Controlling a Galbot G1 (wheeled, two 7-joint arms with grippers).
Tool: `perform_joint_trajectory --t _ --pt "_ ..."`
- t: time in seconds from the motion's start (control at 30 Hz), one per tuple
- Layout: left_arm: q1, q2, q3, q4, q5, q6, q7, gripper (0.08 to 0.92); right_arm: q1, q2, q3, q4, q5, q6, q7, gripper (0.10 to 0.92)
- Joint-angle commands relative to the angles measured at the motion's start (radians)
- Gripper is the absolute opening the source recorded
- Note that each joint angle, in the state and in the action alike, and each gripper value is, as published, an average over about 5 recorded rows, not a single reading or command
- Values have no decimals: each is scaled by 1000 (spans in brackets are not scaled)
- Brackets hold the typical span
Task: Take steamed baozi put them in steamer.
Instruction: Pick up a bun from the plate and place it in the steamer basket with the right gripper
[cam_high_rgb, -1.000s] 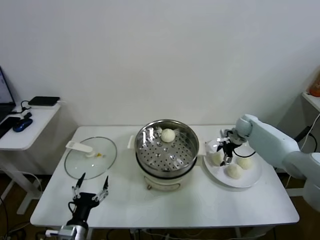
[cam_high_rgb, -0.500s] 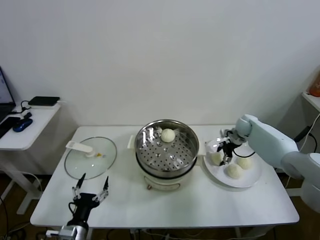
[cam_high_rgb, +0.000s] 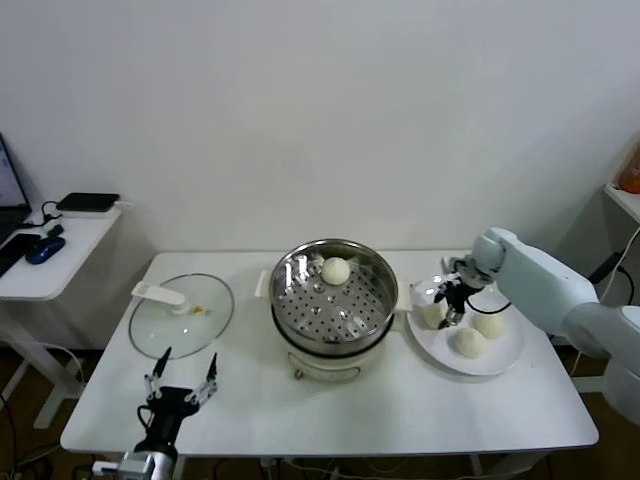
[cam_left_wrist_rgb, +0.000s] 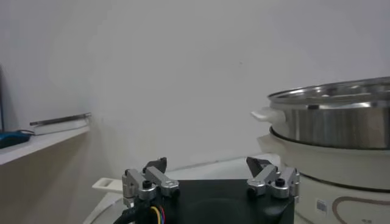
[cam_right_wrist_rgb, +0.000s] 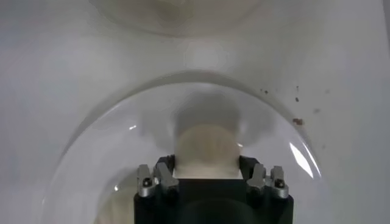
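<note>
The steel steamer (cam_high_rgb: 383, 300) stands mid-table with one steamed baozi (cam_high_rgb: 336, 270) on its perforated tray. Three more buns lie on the white plate (cam_high_rgb: 500, 357) to its right. My right gripper (cam_high_rgb: 446, 312) reaches down onto the plate's left bun (cam_high_rgb: 431, 317). The right wrist view shows that baozi (cam_right_wrist_rgb: 206, 145) filling the gap between the fingers (cam_right_wrist_rgb: 166, 170), which press on both its sides, so the right gripper (cam_right_wrist_rgb: 206, 168) is shut on it. The other two buns (cam_high_rgb: 489, 324) (cam_high_rgb: 468, 342) lie untouched. My left gripper (cam_high_rgb: 182, 380) idles open near the front left edge.
A glass lid (cam_high_rgb: 180, 315) with a white handle lies flat left of the steamer. From the left wrist, the steamer's wall (cam_left_wrist_rgb: 341, 125) rises close beside the left gripper (cam_left_wrist_rgb: 207, 167). A side desk (cam_high_rgb: 50, 245) with devices stands beyond the table's left end.
The right gripper's fingers have closed in around the plate's left bun. The arm has hardly shifted, and the left arm has stayed still.
</note>
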Motion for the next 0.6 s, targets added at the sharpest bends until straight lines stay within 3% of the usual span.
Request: perform_joint_trajectory --t 0.03,0.6 --pt "-4 -1 0 -1 1 1 0 823 61 -33 -29 50 29 -1 -1 692" --pt "-3 -10 14 -21 18 4 0 823 495 -197 -397 479 398 -93 -12 696"
